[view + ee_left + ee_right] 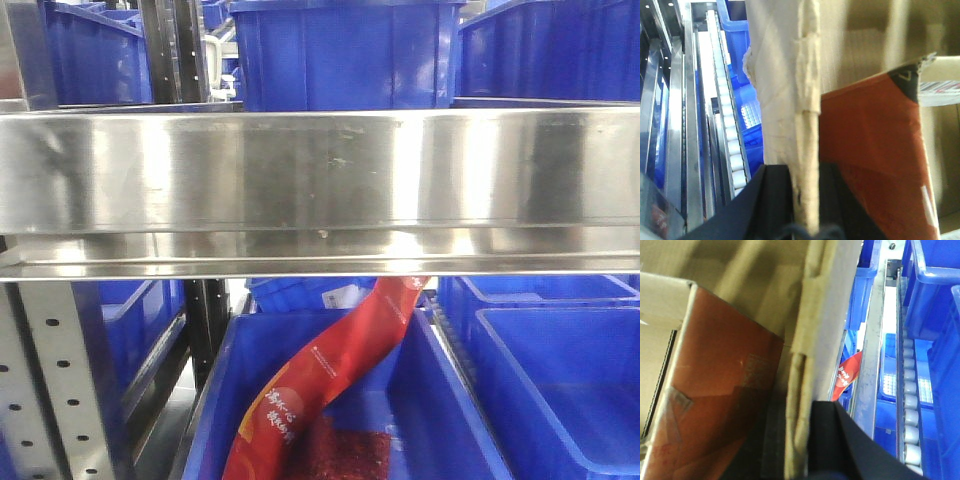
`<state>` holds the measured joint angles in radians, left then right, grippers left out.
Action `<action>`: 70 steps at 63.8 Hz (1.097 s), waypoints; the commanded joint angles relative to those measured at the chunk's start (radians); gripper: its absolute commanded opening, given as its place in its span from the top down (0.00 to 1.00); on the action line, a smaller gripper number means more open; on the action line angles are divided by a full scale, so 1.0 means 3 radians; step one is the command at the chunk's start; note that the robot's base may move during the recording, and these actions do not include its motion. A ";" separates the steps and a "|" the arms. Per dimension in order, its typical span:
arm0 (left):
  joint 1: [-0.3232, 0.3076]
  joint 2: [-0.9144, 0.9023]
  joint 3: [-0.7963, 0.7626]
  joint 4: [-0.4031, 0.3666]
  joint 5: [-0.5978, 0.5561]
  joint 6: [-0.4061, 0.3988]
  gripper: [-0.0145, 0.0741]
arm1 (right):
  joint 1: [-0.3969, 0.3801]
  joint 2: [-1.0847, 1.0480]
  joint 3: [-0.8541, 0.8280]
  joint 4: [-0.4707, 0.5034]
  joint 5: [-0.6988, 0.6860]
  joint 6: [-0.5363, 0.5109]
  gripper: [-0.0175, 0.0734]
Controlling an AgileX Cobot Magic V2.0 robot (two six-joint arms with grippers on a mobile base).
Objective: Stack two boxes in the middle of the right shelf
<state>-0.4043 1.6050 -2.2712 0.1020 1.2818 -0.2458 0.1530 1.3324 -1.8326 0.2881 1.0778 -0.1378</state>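
Gripping: left gripper (805, 172) and right gripper (797, 410) each pinch one wall of the carton (780, 75), jaws only board-thickness apart.
Risk: thin wall could buckle or slide free; carton may snag the shelf (320, 190) lip.
Carton: creased, soft corrugated board with frayed edges; held between arms, absent from front view.
Shelf: slick mirror-steel, broad flat lip.

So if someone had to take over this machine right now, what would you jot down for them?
Left end effector: clamped on a wall of the cardboard box.
Right end effector: clamped on a box wall too, seemingly the same box.
Shelf: its steel lip fills the front view; no box shows on it.
Done: box gripped.
Left: set it on the shelf, then stack a second on top.
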 commanded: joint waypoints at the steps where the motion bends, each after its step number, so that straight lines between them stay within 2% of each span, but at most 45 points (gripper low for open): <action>1: 0.0008 -0.0038 -0.0040 -0.0006 -0.0202 -0.0005 0.96 | -0.0017 -0.0056 -0.0049 0.0044 -0.0126 -0.0051 0.98; 70: 0.0008 -0.0038 -0.0040 -0.0006 -0.0202 -0.0005 0.96 | -0.0017 -0.0056 -0.0049 0.0044 -0.0126 -0.0051 0.98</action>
<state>-0.4043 1.6050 -2.2712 0.1020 1.2818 -0.2458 0.1530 1.3324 -1.8326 0.2881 1.0778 -0.1378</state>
